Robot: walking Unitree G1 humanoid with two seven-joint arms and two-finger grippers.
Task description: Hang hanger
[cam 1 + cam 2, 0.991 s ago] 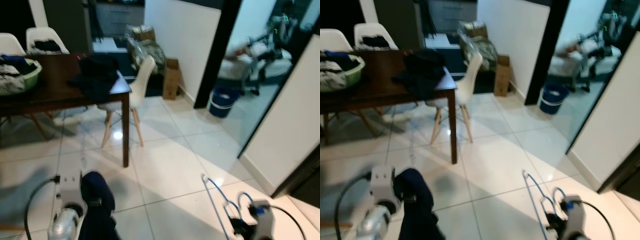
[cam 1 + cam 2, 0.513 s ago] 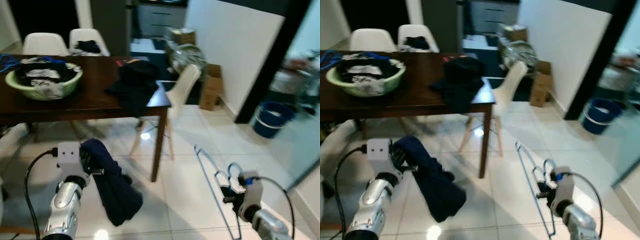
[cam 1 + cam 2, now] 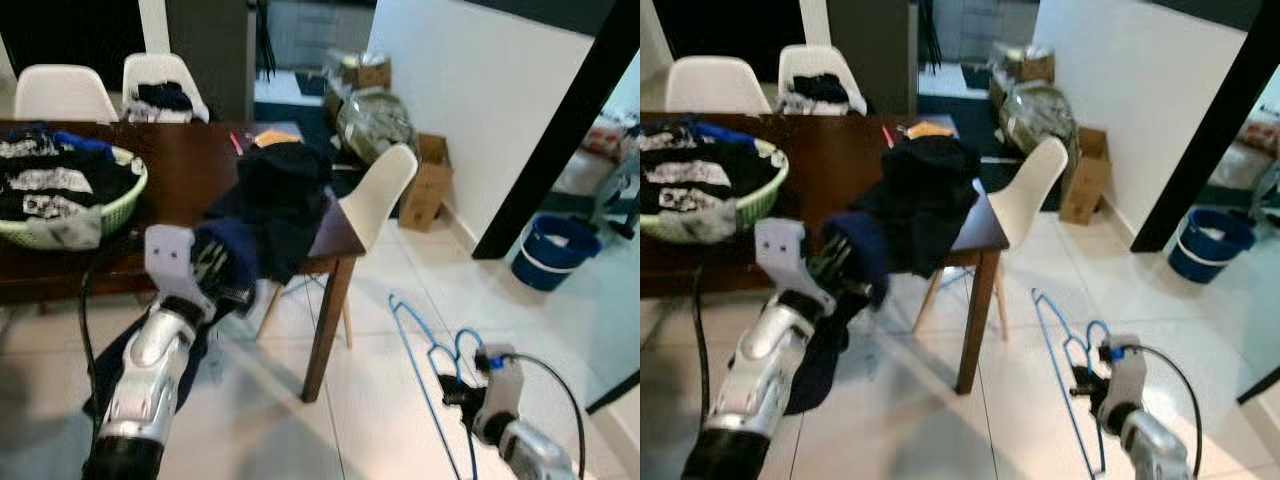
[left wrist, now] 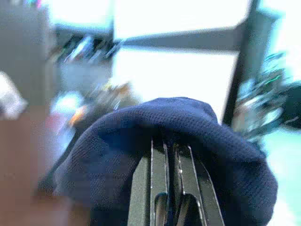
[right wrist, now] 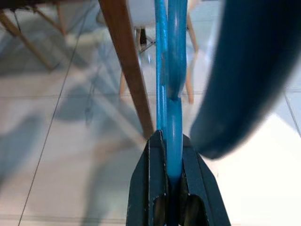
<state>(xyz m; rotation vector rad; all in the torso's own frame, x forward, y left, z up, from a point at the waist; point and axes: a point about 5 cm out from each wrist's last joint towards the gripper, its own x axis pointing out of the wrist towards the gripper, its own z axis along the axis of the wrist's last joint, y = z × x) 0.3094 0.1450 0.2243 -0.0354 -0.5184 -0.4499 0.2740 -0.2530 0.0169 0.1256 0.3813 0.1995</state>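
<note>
No readable brand, label or writing anywhere. Right gripper, low on the robot's right above the white tile floor, is clamped on the blue hanger — the wrist view shows the two black fingers pressed against the blue wire from both sides, with the hanger's frame running forward and up from it. Left gripper is raised at the near edge of the dark wood desk, fingers together with a navy garment draped over and pinched between them; the cloth hangs down beside the silver arm toward the floor. On the desk at the robot's left sits a light green basket holding dark and white clothes. A heap of black clothing lies at the desk's right corner, partly hanging over the edge, with something orange just behind it. White chair stands just beside that corner; two more white chairs are behind the desk, one with dark items on its seat. Near the wall are a cardboard box and a bagged bundle. Blue bucket stands by the dark doorframe — contents cannot be told.
</note>
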